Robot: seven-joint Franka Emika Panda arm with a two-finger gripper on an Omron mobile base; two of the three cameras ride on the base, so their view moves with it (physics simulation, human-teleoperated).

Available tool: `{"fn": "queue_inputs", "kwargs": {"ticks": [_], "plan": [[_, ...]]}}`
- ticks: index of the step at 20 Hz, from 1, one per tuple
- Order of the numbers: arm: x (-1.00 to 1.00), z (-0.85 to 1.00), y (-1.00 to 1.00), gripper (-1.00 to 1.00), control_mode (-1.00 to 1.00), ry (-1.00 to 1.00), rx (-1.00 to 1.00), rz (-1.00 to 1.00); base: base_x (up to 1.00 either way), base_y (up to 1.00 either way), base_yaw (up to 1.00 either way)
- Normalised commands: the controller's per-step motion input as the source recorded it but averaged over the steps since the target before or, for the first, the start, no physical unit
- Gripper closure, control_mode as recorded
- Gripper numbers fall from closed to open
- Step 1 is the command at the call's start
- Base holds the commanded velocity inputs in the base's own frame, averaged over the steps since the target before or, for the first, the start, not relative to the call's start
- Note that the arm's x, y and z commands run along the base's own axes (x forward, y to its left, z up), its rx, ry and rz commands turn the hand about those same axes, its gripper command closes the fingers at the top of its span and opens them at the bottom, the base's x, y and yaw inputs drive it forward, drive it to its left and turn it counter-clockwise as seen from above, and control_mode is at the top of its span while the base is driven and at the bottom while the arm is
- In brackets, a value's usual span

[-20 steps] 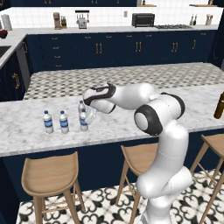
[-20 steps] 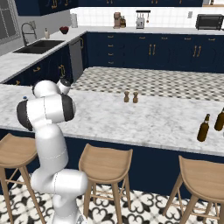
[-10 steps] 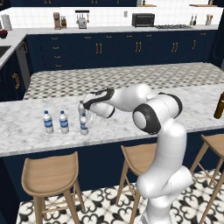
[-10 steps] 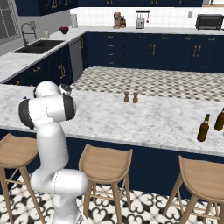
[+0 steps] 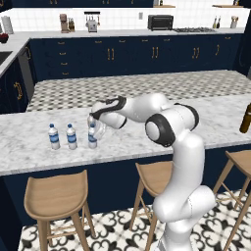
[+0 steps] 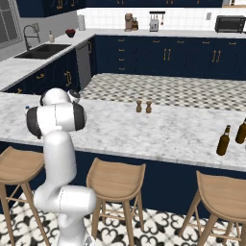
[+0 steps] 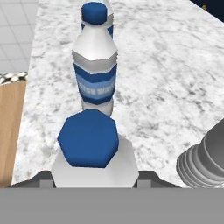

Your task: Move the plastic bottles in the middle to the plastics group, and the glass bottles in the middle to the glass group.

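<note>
End effector (image 5: 94,128) hangs over the marble tabletop (image 5: 29,149), right above the nearest water bottle (image 5: 92,137). In the hand view that bottle's blue cap sits between the finger bases, but the fingertips are hidden, so I cannot tell whether the jaws grip it or merely straddle it.

Three blue-banded clear bottles stand upright in a row near the tabletop's front edge: the one under the hand, the middle bottle (image 5: 71,137) just beside it, and the far bottle (image 5: 54,137) next along, each apart from its neighbour. In the hand view a ribbed greyish bottle (image 7: 205,159) lies close at the right, unlabelled.

Tabletop beyond the row is bare white-grey veined stone, open toward the far left. Well apart at the other end, two slim dark-brown long-necked bottles (image 6: 223,141) stand near each other by the right end of the tabletop. Two small brown shakers (image 6: 143,106) stand side by side at the back edge, where the stone meets a checkered surface. Wooden stools (image 5: 56,197) sit below the front edge.
</note>
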Motion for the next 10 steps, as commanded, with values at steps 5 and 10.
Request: {"fn": "queue_inputs", "kwargs": {"ticks": [5,10], "plan": [[0.26,0.00,0.00,1.00,-1.00,0.00,0.00,0.00,0.00,0.00,0.00],[0.03,0.00,0.05,1.00,-1.00,0.00,0.00,0.00,0.00,0.00,0.00]]}}
